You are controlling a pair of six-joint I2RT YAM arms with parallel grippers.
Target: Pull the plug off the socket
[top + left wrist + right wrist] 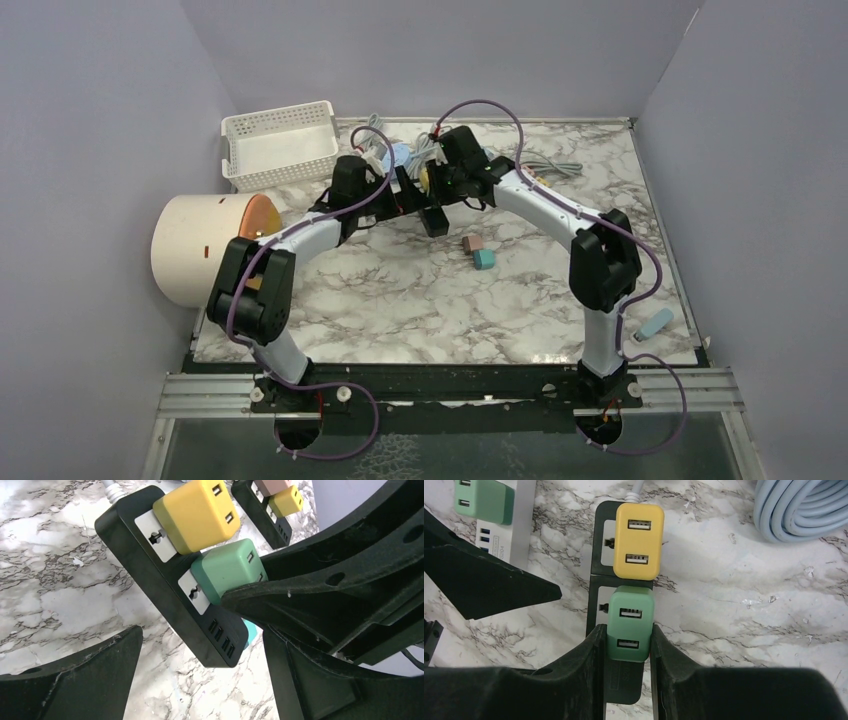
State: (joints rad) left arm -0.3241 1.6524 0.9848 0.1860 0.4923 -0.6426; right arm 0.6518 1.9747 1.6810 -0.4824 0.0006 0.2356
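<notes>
A black power strip hangs above the marble table and carries a yellow plug and a green plug. My right gripper is shut on the green plug, one finger on each side. The left wrist view shows the same strip, yellow plug and green plug. My left gripper is open and straddles the strip's USB end without touching it. In the top view both grippers, left and right, meet over the strip.
A white power strip with a green plug lies to the left, and a coiled grey cable to the right. A second black strip lies beyond. A white basket, a cream cylinder and pink and teal blocks also sit on the table.
</notes>
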